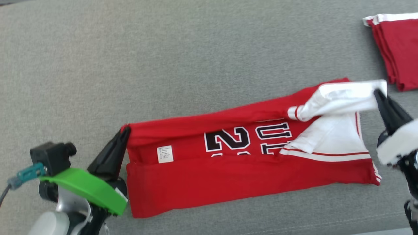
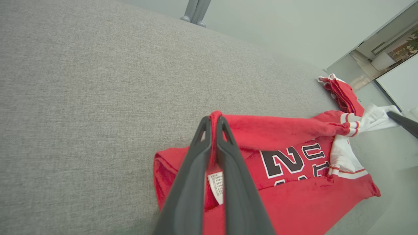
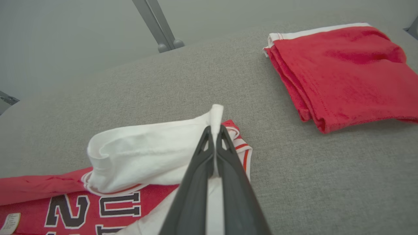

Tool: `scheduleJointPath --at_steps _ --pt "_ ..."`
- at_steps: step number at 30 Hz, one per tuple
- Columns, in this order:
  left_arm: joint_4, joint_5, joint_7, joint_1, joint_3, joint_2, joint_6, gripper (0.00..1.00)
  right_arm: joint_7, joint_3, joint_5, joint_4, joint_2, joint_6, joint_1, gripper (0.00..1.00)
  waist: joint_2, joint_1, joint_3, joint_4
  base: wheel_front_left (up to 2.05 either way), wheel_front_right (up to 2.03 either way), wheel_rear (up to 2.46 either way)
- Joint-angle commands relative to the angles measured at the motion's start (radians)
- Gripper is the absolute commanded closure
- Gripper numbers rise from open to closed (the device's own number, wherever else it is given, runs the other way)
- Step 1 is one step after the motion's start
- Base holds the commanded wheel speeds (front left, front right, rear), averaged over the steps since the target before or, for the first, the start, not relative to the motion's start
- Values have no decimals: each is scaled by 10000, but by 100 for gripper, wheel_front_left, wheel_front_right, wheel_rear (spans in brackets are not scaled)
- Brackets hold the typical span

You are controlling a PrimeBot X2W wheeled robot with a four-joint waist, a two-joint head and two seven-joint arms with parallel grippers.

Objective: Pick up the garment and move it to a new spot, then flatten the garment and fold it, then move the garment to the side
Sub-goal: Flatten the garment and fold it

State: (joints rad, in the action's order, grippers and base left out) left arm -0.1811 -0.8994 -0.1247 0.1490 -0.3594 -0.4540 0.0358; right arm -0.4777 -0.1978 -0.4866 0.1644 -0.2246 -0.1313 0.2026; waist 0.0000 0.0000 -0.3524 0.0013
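The garment is a red jersey with white sleeves and black lettering, lying lengthwise on the grey surface, its near edge folded up. My left gripper is shut on the garment's far left corner, which shows as red cloth pinched between the fingers. My right gripper is shut on the white sleeve at the garment's far right corner, the sleeve lifted a little off the cloth. In the right wrist view the white fabric runs between the closed fingers.
A second red garment, folded with a white trim, lies at the far right. The grey padded surface stretches wide behind and to the left. Metal legs stand beyond its far edge.
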Motion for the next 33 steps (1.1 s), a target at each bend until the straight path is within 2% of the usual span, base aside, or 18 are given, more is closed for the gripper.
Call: scheduleJointPath --at_steps 1,6,13,14,15,16,21,23,25,28,29,33 --pt "-330 -131 87 -514 77 -76 178 100 -44 -88 -62 358 170 13 -543 100 0 0 623 -599 0 0 0" --pt "-1112 -329 101 -1568 122 -47 561 100 -83 -216 -189 662 618 11 -1541 100 0 0 847 -843 0 0 0" --pt "-1122 173 226 -2222 -14 -265 1013 99 108 272 -41 -51 615 13 -1691 100 0 0 909 -951 0 0 0" --pt "-1062 216 297 -2272 -10 -220 1069 58 141 339 -3 -189 578 11 -1665 46 0 0 909 -941 0 0 0" --pt "-977 268 356 -2309 -3 -199 1126 6 105 416 -9 -328 565 11 -1684 0 0 0 912 -926 0 0 0" --pt "-835 393 384 -2357 -9 -247 1202 0 56 455 34 -477 517 11 -1734 0 0 0 915 -904 0 0 0" --pt "-433 753 407 -2670 -131 -407 1450 0 -288 662 -175 -686 182 11 -1923 0 0 0 966 -812 0 0 0" --pt "-421 1014 1075 -2699 229 -345 1679 0 -330 420 -401 -547 107 11 -1838 0 0 0 965 -789 0 0 0" --pt "-235 1746 1979 -2694 431 -393 1908 0 -295 88 -322 -570 45 13 -1597 0 0 0 949 -760 0 0 0" --pt "204 2155 3282 -2549 650 113 2067 0 -577 -98 -69 -998 100 8 -1250 0 0 0 910 -669 0 0 0" --pt "393 2387 3495 -2488 642 142 2020 0 -707 -79 16 -1177 50 8 -1145 0 0 0 889 -633 0 0 0" --pt "1187 2864 3862 -2225 768 856 1756 0 -1116 11 333 -2169 40 8 -571 0 0 0 820 -458 0 0 0"
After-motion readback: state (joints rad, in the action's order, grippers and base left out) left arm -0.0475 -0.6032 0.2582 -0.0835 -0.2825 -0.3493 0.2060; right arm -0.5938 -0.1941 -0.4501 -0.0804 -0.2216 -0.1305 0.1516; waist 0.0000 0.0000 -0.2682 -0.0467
